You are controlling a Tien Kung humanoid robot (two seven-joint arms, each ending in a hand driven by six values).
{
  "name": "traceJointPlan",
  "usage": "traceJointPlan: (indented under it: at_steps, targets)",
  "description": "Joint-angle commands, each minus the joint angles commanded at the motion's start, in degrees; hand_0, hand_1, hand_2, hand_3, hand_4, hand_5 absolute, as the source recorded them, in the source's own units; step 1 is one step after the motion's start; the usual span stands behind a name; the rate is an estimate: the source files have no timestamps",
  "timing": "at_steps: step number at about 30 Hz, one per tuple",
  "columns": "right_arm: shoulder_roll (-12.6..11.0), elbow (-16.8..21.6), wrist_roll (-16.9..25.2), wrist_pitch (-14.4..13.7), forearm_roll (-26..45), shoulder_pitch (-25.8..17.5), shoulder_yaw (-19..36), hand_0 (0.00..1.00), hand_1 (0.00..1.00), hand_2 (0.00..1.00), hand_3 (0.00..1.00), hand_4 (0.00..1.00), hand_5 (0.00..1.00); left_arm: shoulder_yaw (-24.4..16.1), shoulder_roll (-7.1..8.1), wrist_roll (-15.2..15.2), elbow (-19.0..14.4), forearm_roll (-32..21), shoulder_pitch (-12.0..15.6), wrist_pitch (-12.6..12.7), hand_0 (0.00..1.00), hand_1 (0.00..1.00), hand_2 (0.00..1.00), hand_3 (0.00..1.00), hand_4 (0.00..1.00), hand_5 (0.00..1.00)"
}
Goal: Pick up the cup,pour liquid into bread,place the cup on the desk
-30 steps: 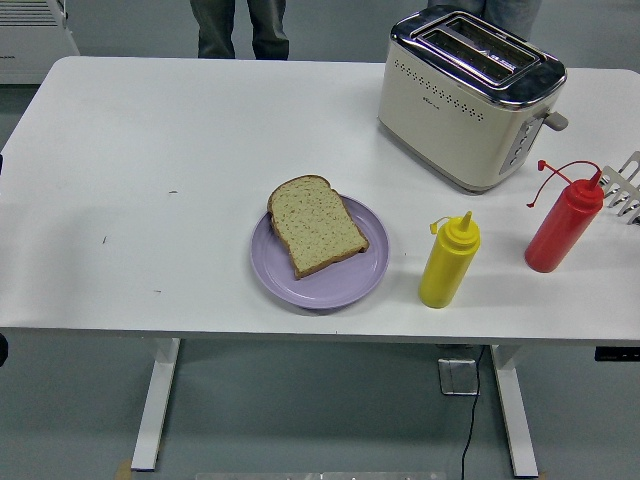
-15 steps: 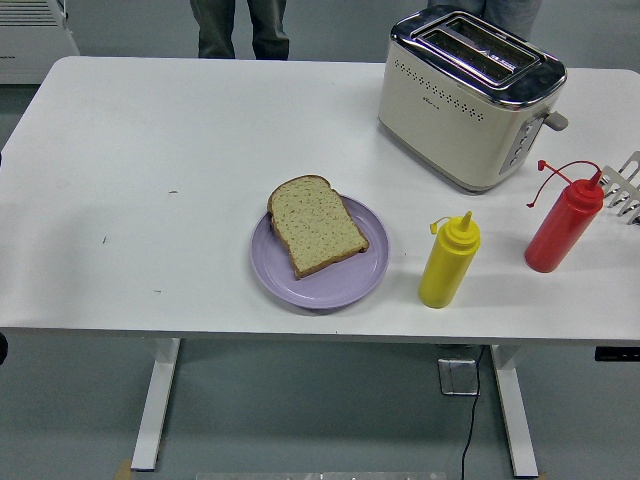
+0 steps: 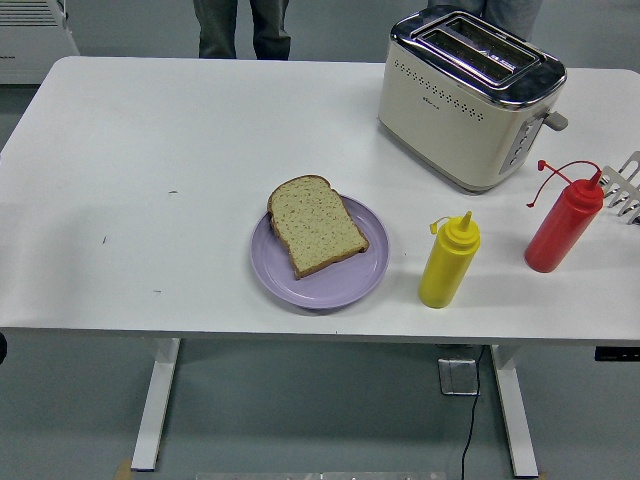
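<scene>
A slice of brown bread (image 3: 317, 226) lies on a lilac plate (image 3: 340, 285) near the table's front middle. No cup shows; a yellow squeeze bottle (image 3: 448, 262) stands upright just right of the plate, and a red squeeze bottle (image 3: 564, 224) with its cap hanging off stands further right. A pale slotted rack stands at the right edge, a short gap right of the red bottle. Only a dark bit of my left arm (image 3: 2, 347) shows at the left edge, below the table.
A cream and chrome toaster (image 3: 468, 96) sits at the back right, behind the bottles. One person's legs (image 3: 240, 25) stand at the far side of the white table (image 3: 150, 150), and part of another person shows behind the toaster.
</scene>
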Motion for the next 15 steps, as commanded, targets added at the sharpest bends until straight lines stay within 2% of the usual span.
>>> traceJointPlan:
  at_steps: [15]
  targets:
    - [0.0,0.0,0.1,0.0,0.3,-0.1,0.0,0.791,0.777,0.794,0.802,0.504,0.484,-0.1,-0.04,0.0,0.0,-0.1,0.0,0.0,0.827,0.818,0.859,0.816,0.655,0.998]
